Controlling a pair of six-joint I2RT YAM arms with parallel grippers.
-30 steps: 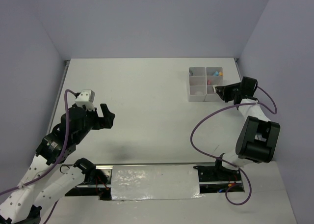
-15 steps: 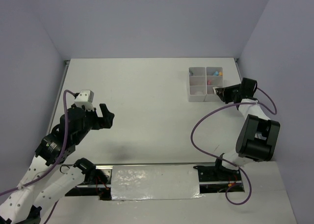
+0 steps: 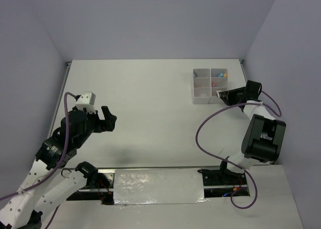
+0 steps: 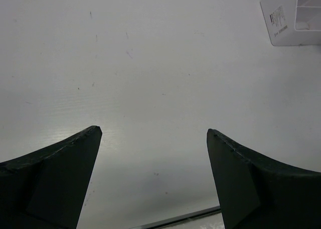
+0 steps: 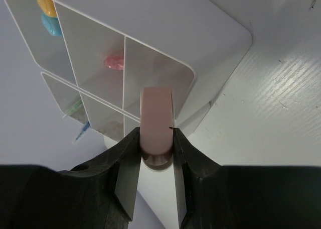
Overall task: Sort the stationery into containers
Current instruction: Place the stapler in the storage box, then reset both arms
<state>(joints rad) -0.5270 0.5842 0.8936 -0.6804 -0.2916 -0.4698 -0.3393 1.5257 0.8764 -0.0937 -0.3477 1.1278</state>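
Top external view: locate the divided box [image 3: 194, 88] at 1 o'clock on the surface [image 3: 150, 118]. The right fingers [image 3: 221, 94] sit at the box's 5 o'clock corner.

In the right wrist view, note that these fingers are partly closed and clamp a pale pink stick [image 5: 156, 113] on both sides. Its free end points toward the rounded corner compartment. You cannot tell whether it touches the box. One compartment holds an orange piece [image 5: 46, 4] and a blue piece [image 5: 51, 24]; another holds a pink piece [image 5: 114, 62].

The left fingers [image 4: 65, 163] stand spread wide, gripping nothing, above bare surface at 8 o'clock.
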